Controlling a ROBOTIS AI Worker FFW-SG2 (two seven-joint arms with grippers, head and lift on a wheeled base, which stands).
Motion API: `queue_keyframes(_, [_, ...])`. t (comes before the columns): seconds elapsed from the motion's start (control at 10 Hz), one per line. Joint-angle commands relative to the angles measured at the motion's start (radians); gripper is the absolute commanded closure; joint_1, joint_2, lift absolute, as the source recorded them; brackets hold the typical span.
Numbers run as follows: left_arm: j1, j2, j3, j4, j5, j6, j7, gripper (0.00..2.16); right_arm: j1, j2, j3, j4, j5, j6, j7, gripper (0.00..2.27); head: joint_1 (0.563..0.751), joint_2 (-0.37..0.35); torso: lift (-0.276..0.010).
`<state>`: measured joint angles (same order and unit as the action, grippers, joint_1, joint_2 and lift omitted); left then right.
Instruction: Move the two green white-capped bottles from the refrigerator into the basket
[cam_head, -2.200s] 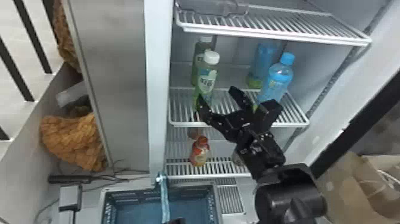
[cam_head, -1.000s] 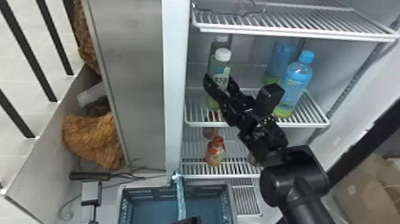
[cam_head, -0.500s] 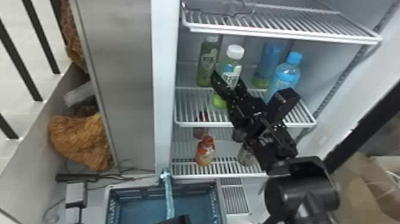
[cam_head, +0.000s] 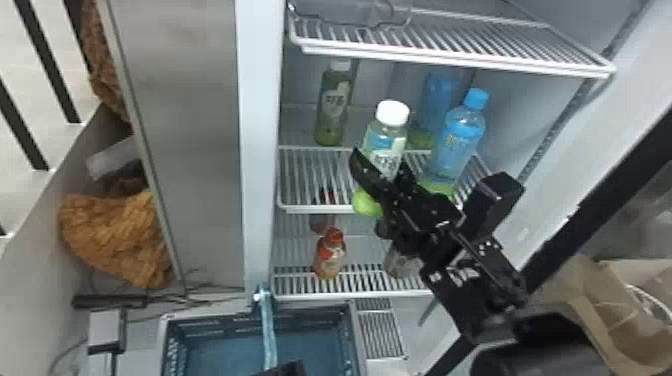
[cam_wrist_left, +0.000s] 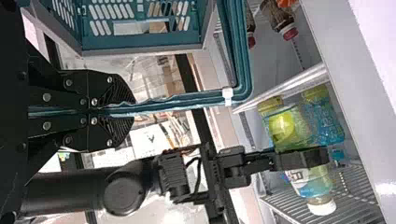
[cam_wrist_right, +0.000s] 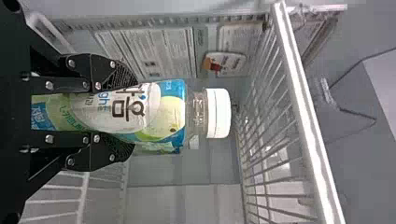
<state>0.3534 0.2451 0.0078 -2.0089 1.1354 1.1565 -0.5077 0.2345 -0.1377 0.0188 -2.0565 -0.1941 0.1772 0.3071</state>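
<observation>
"Right gripper (cam_head: 384, 171), the black one with two flat fingers: what has it got?"

"One clear green plastic bottle with a white screw cap (cam_head: 382, 134), pinched between its fingers near the front of the white wire shelf (cam_head: 312, 175) in the refrigerator. Whether the base touches the shelf, I can't tell."

"And its match?"

"That second green white-capped bottle (cam_head: 330, 112) stands farther back on the same shelf, to the left. To the right are two blue-capped bottles, one (cam_head: 461, 137) in front of the other (cam_head: 435, 102)."

"What about the left gripper (cam_head: 289, 370)?"

"Closed around the slim teal handle (cam_wrist_left: 177, 102) of the slatted teal plastic basket (cam_head: 210, 321), below the shelves. A red-capped orange bottle (cam_head: 330, 257) is on the lower shelf."
</observation>
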Motion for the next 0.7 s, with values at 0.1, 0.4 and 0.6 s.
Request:
queue_keyframes(0.1, [0.000, 0.000, -0.002, 0.000, -0.001, 0.002, 0.000, 1.19, 0.107, -0.002, -0.023, -0.176, -0.025, 0.137, 0.000, 0.97, 0.695, -0.211, -0.004])
queue_keyframes(0.4, [0.005, -0.001, 0.006, 0.000, -0.003, -0.001, 0.000, 1.19, 0.227, 0.006, -0.045, -0.328, -0.053, 0.242, 0.010, 0.97, 0.695, -0.215, -0.004])
queue_keyframes(0.6, [0.005, -0.001, 0.006, 0.000, -0.003, -0.001, 0.000, 1.19, 0.303, 0.007, -0.055, -0.443, -0.065, 0.355, 0.033, 0.97, 0.695, -0.212, -0.004])
